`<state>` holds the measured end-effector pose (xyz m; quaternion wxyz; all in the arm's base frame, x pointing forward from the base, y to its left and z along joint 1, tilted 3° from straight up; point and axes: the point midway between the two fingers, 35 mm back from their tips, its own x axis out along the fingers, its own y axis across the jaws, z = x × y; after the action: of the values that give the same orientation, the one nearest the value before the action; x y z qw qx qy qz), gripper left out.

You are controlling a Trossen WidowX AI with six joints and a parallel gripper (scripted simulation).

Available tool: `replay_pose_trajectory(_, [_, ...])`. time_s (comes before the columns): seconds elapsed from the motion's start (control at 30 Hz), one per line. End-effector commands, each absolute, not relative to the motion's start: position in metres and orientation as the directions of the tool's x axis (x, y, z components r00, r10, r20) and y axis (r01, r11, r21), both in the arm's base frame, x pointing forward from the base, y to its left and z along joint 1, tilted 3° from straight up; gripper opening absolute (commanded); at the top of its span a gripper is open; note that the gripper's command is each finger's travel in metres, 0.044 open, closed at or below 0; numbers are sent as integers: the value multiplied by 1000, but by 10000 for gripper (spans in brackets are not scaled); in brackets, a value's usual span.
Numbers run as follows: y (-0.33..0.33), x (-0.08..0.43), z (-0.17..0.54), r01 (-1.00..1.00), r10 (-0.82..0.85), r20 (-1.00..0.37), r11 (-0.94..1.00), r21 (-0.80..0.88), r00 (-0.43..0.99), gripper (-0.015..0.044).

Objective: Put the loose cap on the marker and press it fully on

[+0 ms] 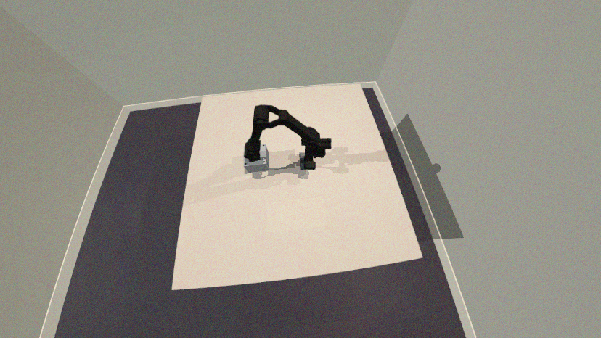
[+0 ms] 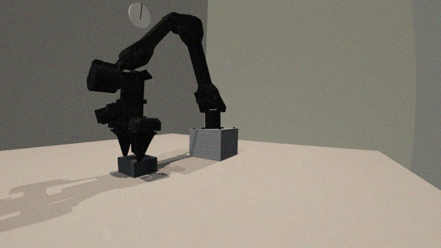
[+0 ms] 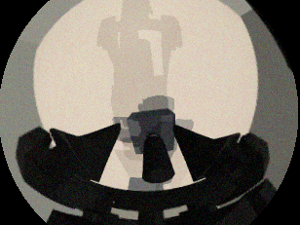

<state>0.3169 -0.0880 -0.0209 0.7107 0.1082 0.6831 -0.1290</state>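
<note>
While pointing downward above the holder block [image 1: 302, 161] [image 2: 125, 166] [image 3: 136, 127], has both fingers of the gripper [image 1: 309, 164] [image 2: 131, 157] [image 3: 146, 127] spread wide. Between them, shows the dark marker [image 3: 158, 165], with a gap at each side. Stands upright at the block, on the pale table [image 1: 294, 231] [image 2: 277, 190] [image 3: 205, 72]. Because of the darkness, cannot tell the cap apart from the marker.

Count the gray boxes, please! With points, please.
2. The big box [image 1: 256, 167] [image 2: 205, 145] is under the arm [image 1: 295, 125] [image 2: 197, 58]; the small box [image 1: 302, 161] [image 2: 125, 166] [image 3: 163, 125] is below the open end effector [image 1: 310, 165] [image 2: 131, 158] [image 3: 146, 127]. Others might be hidden.
</note>
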Motion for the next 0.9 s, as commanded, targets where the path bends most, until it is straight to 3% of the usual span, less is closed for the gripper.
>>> replay_pose_trajectory(0.0, [-94, 316, -6, 344, -48, -998, 938, -36, 26, 440])
replay_pose_trajectory(0.1, [-85, 317, 50, 331, -36, -999, 943, -23, 33, 440])
replay_pose_trajectory(0.33, [-84, 317, 54, 330, -35, -999, 944, -22, 34, 440])
replay_pose_trajectory(0.5, [-88, 297, 72, 169, -50, -999, 984, -48, 5, 309])
replay_pose_trajectory(0.87, [-88, 297, 72, 169, -50, -999, 984, -48, 5, 20])
